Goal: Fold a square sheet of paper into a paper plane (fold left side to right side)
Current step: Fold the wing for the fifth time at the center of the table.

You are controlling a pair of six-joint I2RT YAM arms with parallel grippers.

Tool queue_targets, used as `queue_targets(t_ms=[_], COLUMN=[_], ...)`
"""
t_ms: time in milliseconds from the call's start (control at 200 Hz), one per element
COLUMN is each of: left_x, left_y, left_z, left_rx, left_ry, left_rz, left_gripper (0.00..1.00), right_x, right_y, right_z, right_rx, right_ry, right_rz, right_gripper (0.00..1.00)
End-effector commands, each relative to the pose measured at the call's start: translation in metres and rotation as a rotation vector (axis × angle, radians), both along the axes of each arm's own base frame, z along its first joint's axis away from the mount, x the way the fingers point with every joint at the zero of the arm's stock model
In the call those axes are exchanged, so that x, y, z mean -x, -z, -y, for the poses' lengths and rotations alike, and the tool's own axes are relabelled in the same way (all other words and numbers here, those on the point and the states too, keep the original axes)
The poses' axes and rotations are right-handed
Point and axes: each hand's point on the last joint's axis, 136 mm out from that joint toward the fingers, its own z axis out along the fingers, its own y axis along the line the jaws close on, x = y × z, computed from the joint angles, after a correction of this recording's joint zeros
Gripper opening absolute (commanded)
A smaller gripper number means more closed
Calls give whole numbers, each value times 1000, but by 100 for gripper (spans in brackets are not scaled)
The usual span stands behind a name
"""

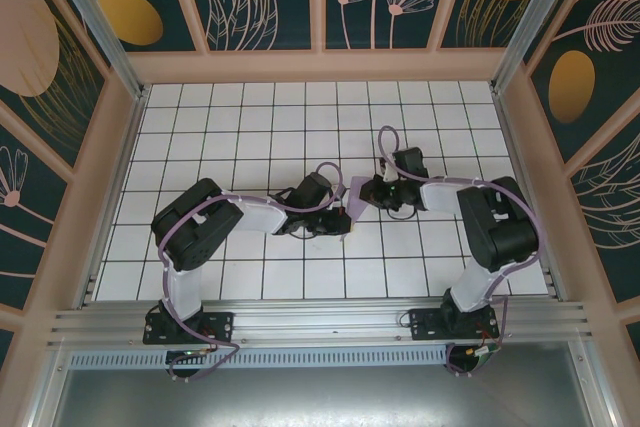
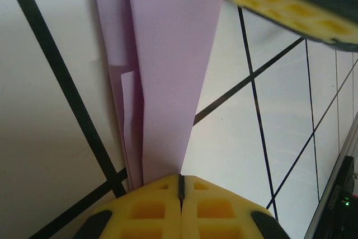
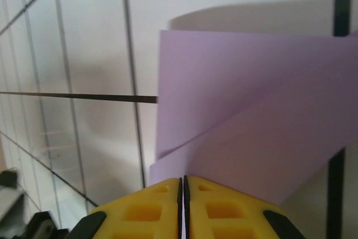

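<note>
The lavender-purple paper [image 1: 352,211] is folded into a slim, layered paper plane shape and is between my two grippers at mid-table. My left gripper [image 1: 338,222] is shut on one narrow end; in the left wrist view the yellow jaws [image 2: 180,178] are closed, with the folded layers [image 2: 168,71] running away from them. My right gripper [image 1: 365,190] is at the other end. In the right wrist view its jaws [image 3: 183,181] are slightly apart over overlapping purple flaps [image 3: 251,110]. A yellow finger [image 2: 279,4] of the right gripper shows at the top of the left wrist view.
The white tiled tabletop [image 1: 250,137] with black grid lines is walled by a wooden frame with patterned panels [image 1: 320,62]. An aluminium rail [image 1: 320,322] runs along the near edge at the arm bases. The paper casts a shadow on the tiles behind it [image 3: 235,15].
</note>
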Motion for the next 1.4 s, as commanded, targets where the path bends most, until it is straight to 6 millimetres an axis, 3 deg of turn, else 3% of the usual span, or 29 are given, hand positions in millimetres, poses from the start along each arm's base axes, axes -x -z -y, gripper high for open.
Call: queue_targets(t_ms=[0, 220, 345, 606, 1166, 1391], left_x=[11, 15, 27, 26, 34, 45], left_y=[11, -25, -31, -2, 22, 27], left_z=[-17, -9, -2, -11, -20, -24], left_rx=[-104, -31, 3, -73, -121, -130], left_ry=[0, 26, 68, 34, 32, 44], left_rz=[-28, 0, -20, -42, -76, -96], left_gripper=[10, 13, 13, 14, 14, 14], right_x=[5, 10, 10, 10, 10, 8], right_y=[21, 36, 37, 37, 37, 37], right_z=[9, 16, 17, 18, 21, 23], right_rx=[60, 113, 122, 135, 163, 180], right_ry=[33, 40, 41, 37, 32, 31], right_rz=[-69, -114, -114, -116, -116, -118], right_gripper=[12, 11, 11, 11, 11, 11])
